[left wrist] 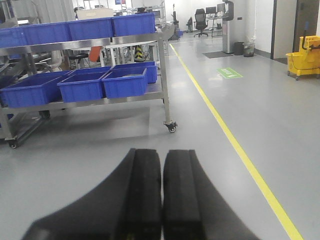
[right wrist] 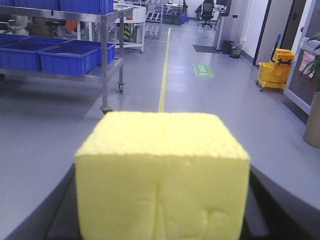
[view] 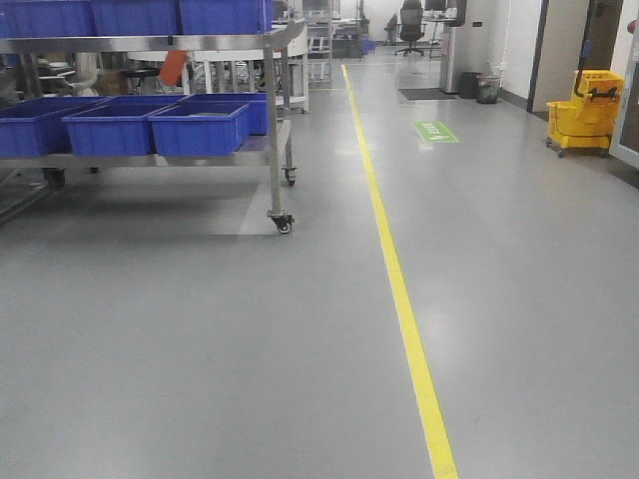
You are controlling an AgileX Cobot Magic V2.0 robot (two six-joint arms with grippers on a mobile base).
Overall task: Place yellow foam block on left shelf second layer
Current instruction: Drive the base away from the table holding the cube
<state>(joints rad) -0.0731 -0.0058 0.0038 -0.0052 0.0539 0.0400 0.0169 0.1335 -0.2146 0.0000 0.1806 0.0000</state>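
The yellow foam block (right wrist: 162, 170) looks matt and finely grainy; blue plastic bins (view: 200, 130), shiny metal shelf (view: 140, 44), smooth semi-gloss floor (view: 200, 349).

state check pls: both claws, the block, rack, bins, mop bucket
left claw: shut, empty.
right claw: shut on the yellow foam block.
yellow foam block: held, not yet on a shelf.
steel rack: standing on casters.
blue bins: open-topped, on both rack layers.
yellow mop bucket: upright, by the wall.
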